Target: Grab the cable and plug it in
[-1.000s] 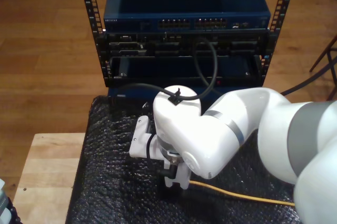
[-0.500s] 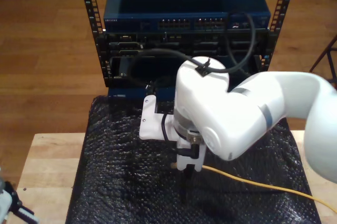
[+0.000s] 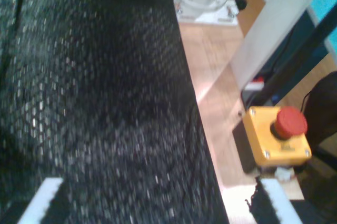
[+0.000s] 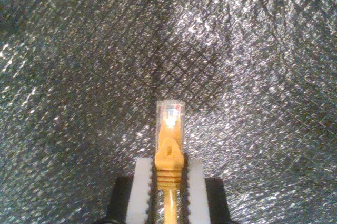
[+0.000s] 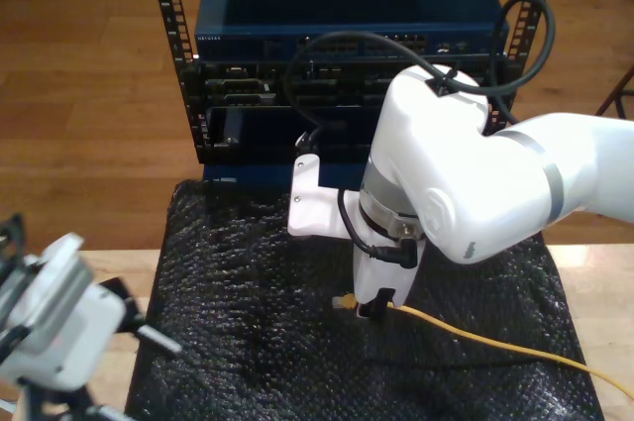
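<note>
The yellow-orange cable (image 5: 475,346) trails over the black mat (image 5: 238,322) toward the exterior view's lower right. Its clear plug (image 4: 169,116) sticks out past the white fingers (image 4: 142,187) of my second gripper (image 4: 168,182), which is shut on the yellow boot just behind the plug. In the exterior view that gripper (image 5: 369,304) hangs a little above the middle of the mat, with the plug (image 5: 344,300) pointing to that view's left. My first gripper (image 3: 160,203) is open over the mat's edge, its white fingertips (image 3: 42,203) far apart with nothing between them.
A rack with a blue network switch (image 5: 347,35) and dark units stands behind the mat. My first gripper's white head (image 5: 50,327) shows at the exterior view's lower left. A yellow box with a red stop button (image 3: 277,135) sits on the wooden table (image 3: 210,76).
My second gripper has risen and moved toward the exterior view's right with the cable, lifting the plug off the mat. My first gripper's head has come into the exterior view's lower left.
</note>
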Action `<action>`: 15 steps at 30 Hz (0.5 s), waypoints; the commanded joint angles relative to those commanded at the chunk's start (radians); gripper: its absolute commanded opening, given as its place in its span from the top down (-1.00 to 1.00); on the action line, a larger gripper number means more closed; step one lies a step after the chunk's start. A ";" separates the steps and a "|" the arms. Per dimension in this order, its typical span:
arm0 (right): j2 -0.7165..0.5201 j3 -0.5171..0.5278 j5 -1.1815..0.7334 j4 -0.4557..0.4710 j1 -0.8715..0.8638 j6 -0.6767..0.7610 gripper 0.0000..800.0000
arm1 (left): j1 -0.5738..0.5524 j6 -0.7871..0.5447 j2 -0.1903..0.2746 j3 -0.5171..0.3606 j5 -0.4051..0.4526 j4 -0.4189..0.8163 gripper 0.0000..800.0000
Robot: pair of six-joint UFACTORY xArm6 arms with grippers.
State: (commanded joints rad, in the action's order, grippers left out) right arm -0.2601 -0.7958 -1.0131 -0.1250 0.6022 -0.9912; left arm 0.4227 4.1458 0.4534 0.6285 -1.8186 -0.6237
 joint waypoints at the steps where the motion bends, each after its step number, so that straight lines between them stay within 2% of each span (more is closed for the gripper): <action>1: -0.006 0.000 0.000 0.000 0.000 -0.003 0.98 | -0.023 0.014 -0.002 0.008 0.006 -0.020 -1.00; 7: -0.054 0.002 -0.002 0.000 -0.002 -0.005 0.98 | -0.149 0.091 -0.035 0.075 0.012 -0.143 -1.00; 12: -0.078 0.002 -0.012 -0.002 -0.003 -0.005 0.98 | -0.187 0.110 -0.069 0.121 0.018 -0.195 -1.00; 15: -0.087 -0.014 -0.014 -0.037 -0.008 -0.008 0.98 | -0.189 0.112 -0.107 0.144 0.041 -0.207 -1.00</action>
State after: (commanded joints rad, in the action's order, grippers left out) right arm -0.3475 -0.8096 -1.0269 -0.1619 0.5946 -0.9989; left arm 0.2340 4.2578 0.3460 0.7727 -1.7772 -0.8309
